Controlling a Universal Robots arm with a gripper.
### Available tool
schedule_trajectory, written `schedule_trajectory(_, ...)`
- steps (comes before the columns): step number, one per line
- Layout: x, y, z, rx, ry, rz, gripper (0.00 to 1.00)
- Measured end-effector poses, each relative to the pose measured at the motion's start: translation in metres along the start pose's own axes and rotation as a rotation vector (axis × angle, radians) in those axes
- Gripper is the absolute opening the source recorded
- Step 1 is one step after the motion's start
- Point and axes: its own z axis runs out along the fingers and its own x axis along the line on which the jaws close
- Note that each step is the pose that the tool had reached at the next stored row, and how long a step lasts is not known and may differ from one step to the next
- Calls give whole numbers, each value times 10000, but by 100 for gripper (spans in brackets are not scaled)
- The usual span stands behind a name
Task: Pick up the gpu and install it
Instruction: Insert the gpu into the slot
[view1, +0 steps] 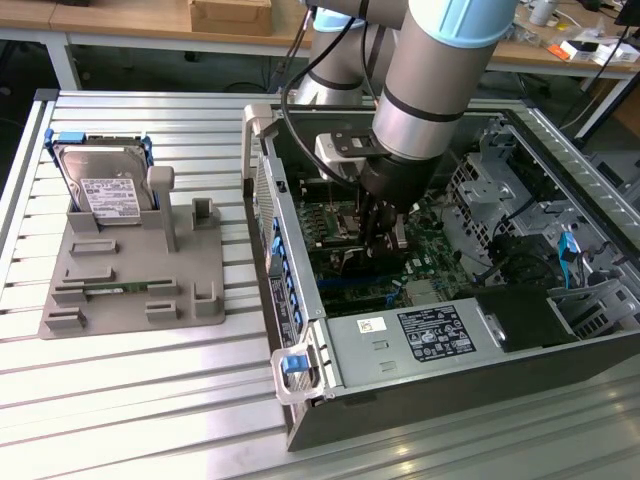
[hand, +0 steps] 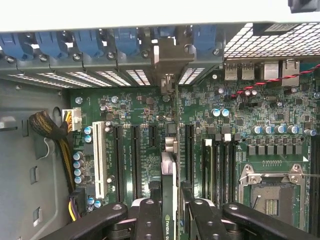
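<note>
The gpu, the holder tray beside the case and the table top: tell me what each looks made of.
gpu: seen edge-on in the hand, a thin black card with a grey metal bracket, dull sheen.
Holder tray: matte grey, blocky moulded shapes, probably plastic or printed.
Table top: silvery slotted profiles with soft reflections, likely aluminium.

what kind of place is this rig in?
Looks like a robotics lab or workshop bench set up for PC assembly: an open computer case on a slatted aluminium table, a grey parts fixture holding a hard drive, and cluttered wooden workbenches behind.
</note>
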Motion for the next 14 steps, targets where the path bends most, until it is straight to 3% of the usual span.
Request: schedule_trajectory(14, 0, 0, 1, 1, -2, 0, 26)
